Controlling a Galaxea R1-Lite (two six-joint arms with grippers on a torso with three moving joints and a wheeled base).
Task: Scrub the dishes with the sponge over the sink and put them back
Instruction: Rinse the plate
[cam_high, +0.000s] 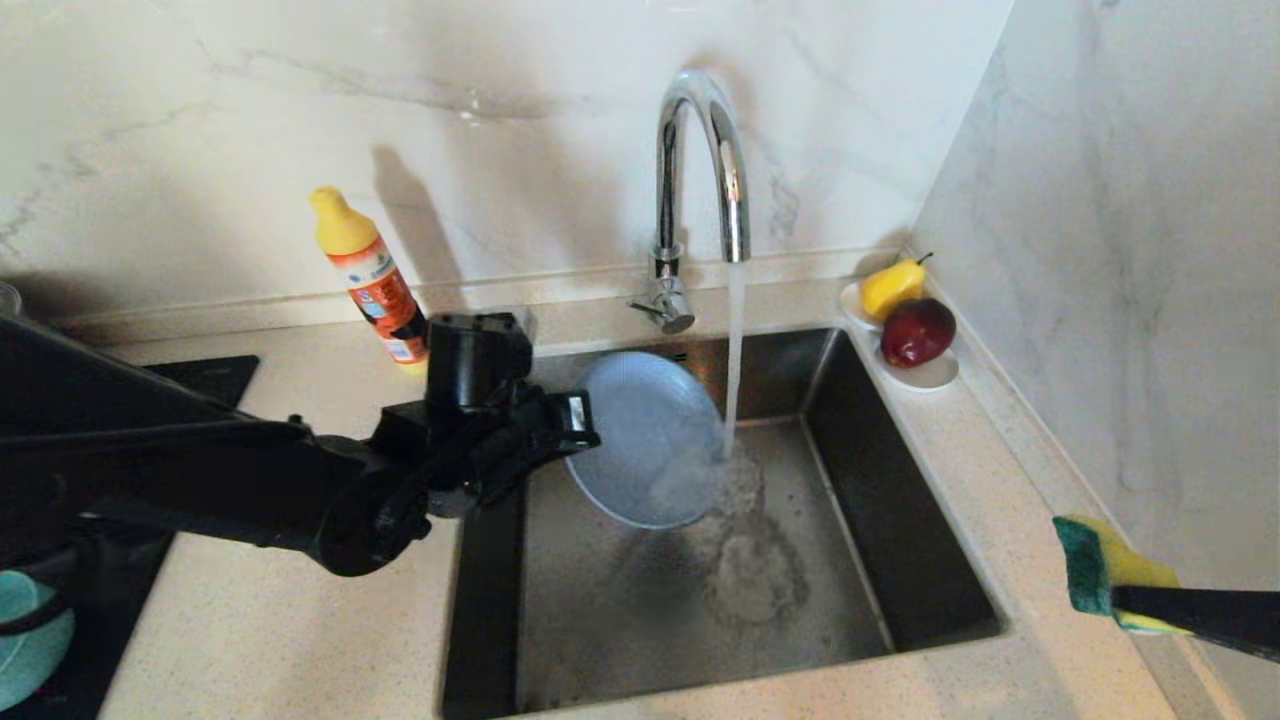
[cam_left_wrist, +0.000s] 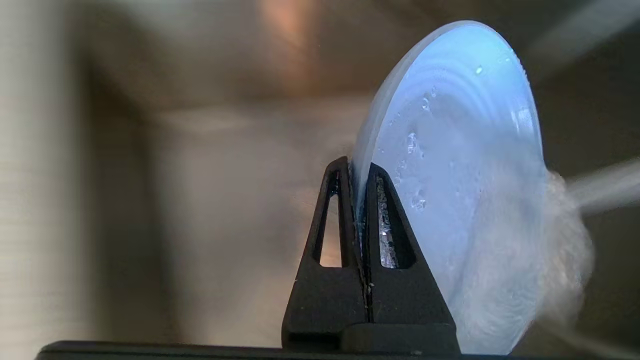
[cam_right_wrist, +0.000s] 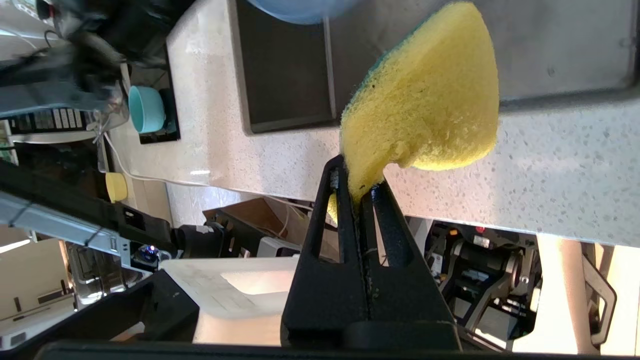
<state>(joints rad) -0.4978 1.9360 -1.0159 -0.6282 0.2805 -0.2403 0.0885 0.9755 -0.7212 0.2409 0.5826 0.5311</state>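
Head view: left end effector clamped on the rim of the grey-blue plate, held tilted on edge over the sink, tap water striking the plate's right edge. Right end effector over the tabletop right of the sink, pinching the sponge.

Left wrist view: fingers closed on the wet plate.

Right wrist view: fingers squeezing the sponge; teal bowl off beyond the sink.

place: kitchen | evidence: sink, running tap, marble backsplash
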